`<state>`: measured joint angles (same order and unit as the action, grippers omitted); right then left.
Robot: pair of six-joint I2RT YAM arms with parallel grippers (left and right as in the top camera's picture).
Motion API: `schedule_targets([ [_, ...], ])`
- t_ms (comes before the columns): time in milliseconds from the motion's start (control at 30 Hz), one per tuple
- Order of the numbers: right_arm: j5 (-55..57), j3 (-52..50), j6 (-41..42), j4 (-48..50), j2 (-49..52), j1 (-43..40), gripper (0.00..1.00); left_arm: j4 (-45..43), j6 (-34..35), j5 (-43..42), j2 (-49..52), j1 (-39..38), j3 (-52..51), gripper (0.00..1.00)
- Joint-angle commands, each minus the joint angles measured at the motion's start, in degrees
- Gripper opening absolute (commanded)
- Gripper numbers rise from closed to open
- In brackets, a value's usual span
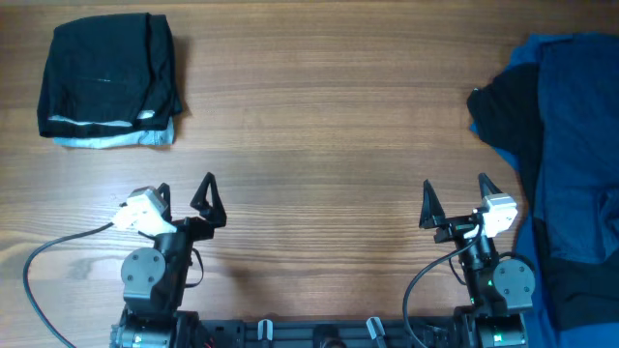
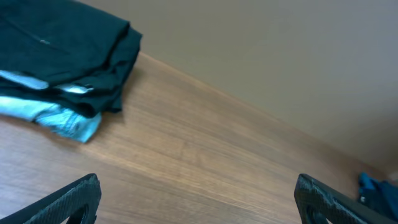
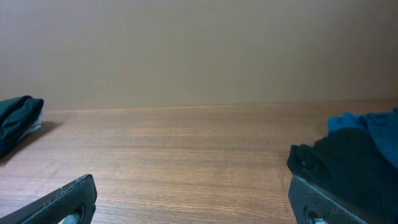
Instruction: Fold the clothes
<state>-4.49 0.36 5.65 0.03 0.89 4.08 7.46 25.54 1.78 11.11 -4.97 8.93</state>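
A folded stack of clothes (image 1: 108, 82) lies at the far left of the table: a black garment (image 2: 62, 53) on top of pale-blue denim shorts (image 2: 53, 118). A loose heap of dark blue and black clothes (image 1: 566, 145) lies along the right edge; its black part (image 3: 339, 165) shows just beyond my right fingers. My left gripper (image 1: 186, 196) hovers open near the front left, over bare wood. My right gripper (image 1: 456, 193) stands open at the front right, a little left of the heap. Nothing lies between either pair of fingers.
The wooden table (image 1: 319, 126) stretches between the two piles. A black cable (image 1: 58, 253) loops at the front left beside the left arm's base. A plain beige wall (image 3: 199, 50) stands behind the table's far edge.
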Motion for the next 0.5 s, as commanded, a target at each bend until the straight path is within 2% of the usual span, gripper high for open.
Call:
schedule_targets([
  [0,-0.7,-0.1,-1.1,0.3,-0.6,-0.3,1.00,1.2,-1.4,-0.5,-2.4,2.0,-0.6,1.00],
  [233,-0.7,-0.1,-1.1,0.3,-0.6,-0.3,1.00,6.4,-2.0,-0.5,-7.7,2.4,-0.9,1.00],
  [467,-0.7,-0.1,-1.1,0.3,-0.6,-0.3,1.00,6.6,-2.7,-0.7,-11.0,2.4,-3.5,1.00],
])
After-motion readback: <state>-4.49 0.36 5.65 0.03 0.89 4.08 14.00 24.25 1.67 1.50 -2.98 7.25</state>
